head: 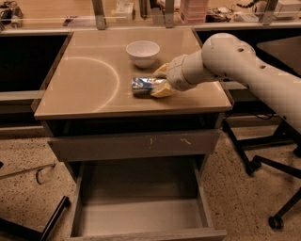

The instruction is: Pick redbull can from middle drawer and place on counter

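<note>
The redbull can (142, 86), silver and blue, lies on its side on the glossy tan counter (89, 80), right of the curved arc mark. My gripper (162, 81) comes in from the right on a white arm and is opening at the can's right end, with one tan finger (161, 70) behind it and one in front. The can rests at counter level. Below, the middle drawer (141, 217) is pulled out wide, and its flat grey bottom is bare.
A white bowl (143, 52) stands on the counter just behind the can. A shut grey drawer front with pale scratches (136, 144) sits above the open drawer. A cluttered ledge (141, 14) runs along the back. Black chair legs (263, 160) stand at right.
</note>
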You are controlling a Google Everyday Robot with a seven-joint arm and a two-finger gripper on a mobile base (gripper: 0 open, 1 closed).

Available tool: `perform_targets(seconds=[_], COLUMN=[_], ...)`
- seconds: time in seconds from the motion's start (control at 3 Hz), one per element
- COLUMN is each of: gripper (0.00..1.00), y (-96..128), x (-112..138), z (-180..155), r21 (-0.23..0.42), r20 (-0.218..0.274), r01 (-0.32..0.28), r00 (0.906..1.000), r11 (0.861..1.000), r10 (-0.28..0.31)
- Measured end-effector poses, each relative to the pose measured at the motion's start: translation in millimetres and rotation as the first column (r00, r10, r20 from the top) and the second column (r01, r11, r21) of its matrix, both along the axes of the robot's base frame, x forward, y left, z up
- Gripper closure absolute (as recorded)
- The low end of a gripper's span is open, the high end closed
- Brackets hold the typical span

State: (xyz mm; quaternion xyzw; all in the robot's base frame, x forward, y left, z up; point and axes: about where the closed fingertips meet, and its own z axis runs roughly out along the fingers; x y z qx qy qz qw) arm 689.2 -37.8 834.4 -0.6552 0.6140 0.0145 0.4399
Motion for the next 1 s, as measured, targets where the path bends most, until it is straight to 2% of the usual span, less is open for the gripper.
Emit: perform_targets(seconds=[0.67,1.0], gripper=[0.13,0.0], y=[0.1,0.1], x=[0.0,0.0], z=[0.0,-0.1], r21=[0.0,0.0], r20=[0.0,0.0], r01=[0.0,0.0], r00=[1.0,1.0], r11=[1.0,1.0], r10=[0.0,0.0])
